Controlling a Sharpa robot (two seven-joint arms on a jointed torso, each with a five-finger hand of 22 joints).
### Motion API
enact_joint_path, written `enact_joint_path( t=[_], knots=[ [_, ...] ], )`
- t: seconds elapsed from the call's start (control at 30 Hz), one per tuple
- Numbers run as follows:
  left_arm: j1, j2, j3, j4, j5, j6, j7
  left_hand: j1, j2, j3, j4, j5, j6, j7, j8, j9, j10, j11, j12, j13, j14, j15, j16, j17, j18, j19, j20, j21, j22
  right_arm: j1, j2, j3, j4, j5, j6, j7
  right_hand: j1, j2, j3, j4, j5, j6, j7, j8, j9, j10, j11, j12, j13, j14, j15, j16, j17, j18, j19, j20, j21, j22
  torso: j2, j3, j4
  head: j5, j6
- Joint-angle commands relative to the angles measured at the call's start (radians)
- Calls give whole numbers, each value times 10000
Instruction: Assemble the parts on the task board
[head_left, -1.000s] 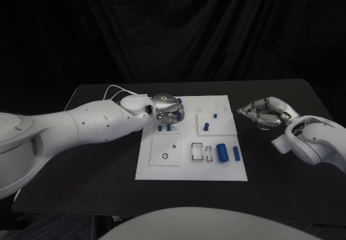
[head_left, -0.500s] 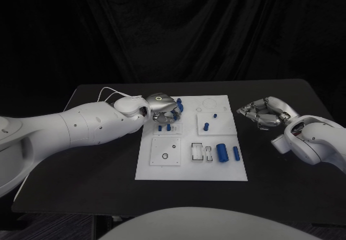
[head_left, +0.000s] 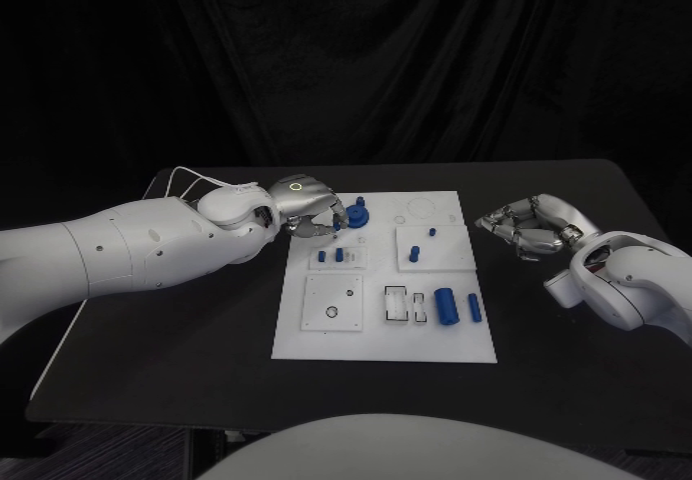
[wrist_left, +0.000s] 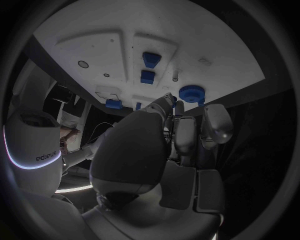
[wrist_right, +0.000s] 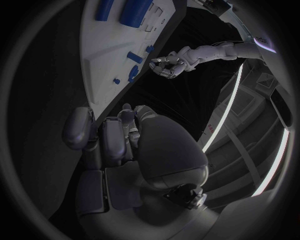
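On the black table (head_left: 173, 340) lies the white task board (head_left: 384, 340), in the middle. On its near half, to the right, two blue cylinders (head_left: 446, 305) lie side by side, the thicker one on the left, the thin one just beside it on the right. Left of them are rectangular slots (head_left: 394, 304), and further left a square white plate (head_left: 333, 302) with small holes.

Further away, on the right half of the board, a short blue peg (head_left: 411, 252) stands upright, and a very small blue piece (head_left: 430, 235) is just behind it. On the left half, two small blue parts (head_left: 330, 256) stand close together.

The left hand (head_left: 306, 203) is above the far left corner of the board. Its fingers are curled in, and I cannot tell if they hold something. A round blue knob (head_left: 358, 214) stands on the board just right of this hand; if the fingertips touch it I cannot tell. In the left wrist view the knob (wrist_left: 192, 93) is just beyond the fingertips (wrist_left: 164, 102).

The right hand (head_left: 528, 226) is off the board, over the table to the far right, well apart from all parts. Its fingers are curled together with nothing in them.

In the left wrist view, writing on the robot's casing is seen upside down and I cannot read it surely.
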Motion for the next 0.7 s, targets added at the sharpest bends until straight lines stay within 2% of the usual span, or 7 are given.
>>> enact_joint_path(
  t=[0.03, 0.2, 0.4, 0.7],
  knots=[
    [29, -24, 1, 52, -19, 314, -218, -75, 8, -4, -65, -53, 35, -13, 20, -15, 83, -1, 67, 21, -68, -35, -61, -12, -12, -8, -19, -38, 752, -38, -11, 6, -7, -40, 114, -159, 6, -19, 71, -1, 63, 53, 20, -60, 13, -30, 6, -62, -8, -10, -25, -23, -16, -44, 0, -29, -23, 1087, -25, 26, 16, 3, 2],
    [2, 29, -2, -97, -19, 616, -301, -86, -11, -7, -74, -62, 59, 23, 18, -19, 110, 11, 57, 22, -106, -29, -113, -98, 5, -49, -20, -131, 724, -56, -26, 6, 4, -40, 140, -164, 6, -19, 71, -1, 63, 53, 20, -60, 13, -30, 6, -62, -8, -10, -25, -23, -16, -44, 0, -29, -23, 1087, -38, 31, 53, -24, 2],
    [-64, 178, -3, -309, -19, 803, -366, -81, -41, -4, -96, -41, 60, 40, 6, -28, 120, 35, 37, 17, -121, -23, -138, -133, 7, -56, -20, -153, 723, -84, -66, 6, 25, -40, 155, -176, 5, -17, 78, -1, 62, 46, 22, -65, 12, -33, 7, -66, -16, -13, -24, -29, -26, -41, -5, -28, -39, 1083, -27, 27, 24, 5, 2],
    [-119, 321, -3, -452, -19, 902, -402, -96, -61, -5, -99, -47, 44, 47, -14, -39, 125, 48, 17, 11, -141, -13, -168, -182, 13, -72, -18, -196, 713, -96, -103, 6, 57, -40, 167, -197, 7, -16, 85, -4, 63, 40, 22, -68, 11, -44, 8, -75, -31, -15, -23, -31, -29, -41, -6, -28, -42, 1083, -22, 20, 28, -12, 2]
  ],
)
